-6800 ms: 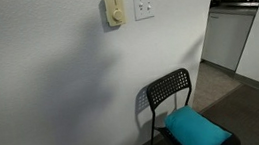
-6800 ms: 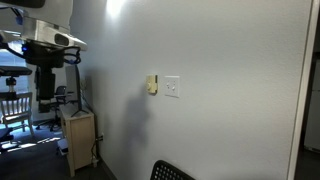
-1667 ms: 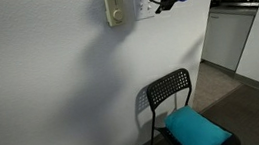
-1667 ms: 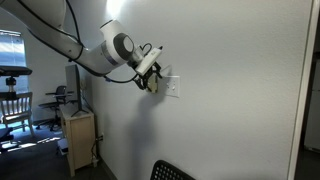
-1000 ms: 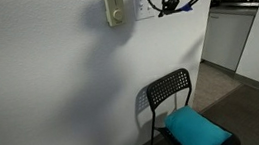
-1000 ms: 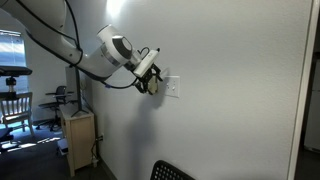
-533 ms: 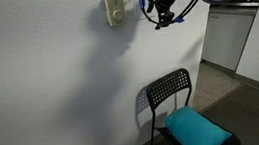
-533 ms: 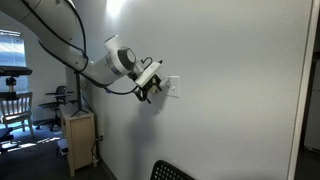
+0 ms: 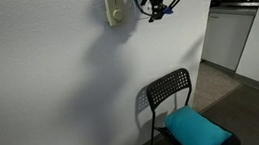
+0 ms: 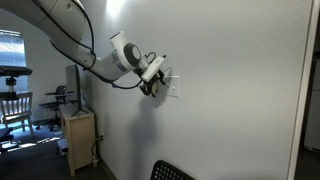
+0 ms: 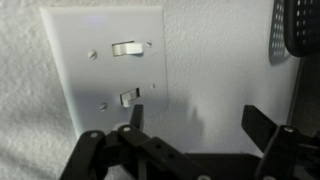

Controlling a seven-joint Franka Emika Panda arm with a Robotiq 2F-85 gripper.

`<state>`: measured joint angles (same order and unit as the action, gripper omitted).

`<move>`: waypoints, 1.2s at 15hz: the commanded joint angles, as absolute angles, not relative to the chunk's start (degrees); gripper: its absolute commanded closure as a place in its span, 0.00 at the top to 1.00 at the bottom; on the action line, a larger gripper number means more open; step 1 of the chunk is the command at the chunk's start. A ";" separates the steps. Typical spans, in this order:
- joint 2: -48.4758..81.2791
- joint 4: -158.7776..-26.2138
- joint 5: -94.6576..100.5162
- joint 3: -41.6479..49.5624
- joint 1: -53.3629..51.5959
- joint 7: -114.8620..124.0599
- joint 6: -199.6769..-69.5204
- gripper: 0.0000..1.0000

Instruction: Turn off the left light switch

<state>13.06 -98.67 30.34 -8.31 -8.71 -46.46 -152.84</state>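
Exterior view: white textured wall [image 9: 61,87]; black chair [image 9: 169,91] with teal cushion [image 9: 195,130] below; kitchen cabinets [image 9: 228,35] beyond. Gripper [image 9: 152,1] at wall just beside cream box [image 9: 113,10] – plate hidden behind it.

Exterior view: arm [image 10: 100,55] reaches along wall; gripper [image 10: 153,84] against left edge of plate [image 10: 173,87].

Wrist view, turned sideways: plate [image 11: 75,70] at upper left of frame, switches stacked. Left switch [image 11: 127,98] is lower one – one finger [image 11: 135,118] just beside it. Gripper [image 11: 197,118] jaws spread apart, nothing held.

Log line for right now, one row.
gripper: open, at plate | fingertip: beside one switch, which one and contact unclear | cream box: apart from gripper
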 commanded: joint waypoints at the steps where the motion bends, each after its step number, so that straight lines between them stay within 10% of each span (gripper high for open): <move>1: 15.99 -94.05 30.06 -7.92 -8.56 -49.26 -152.71 1.00; 18: 19.51 -94.12 25.84 -7.60 -7.84 -49.92 -149.68 1.00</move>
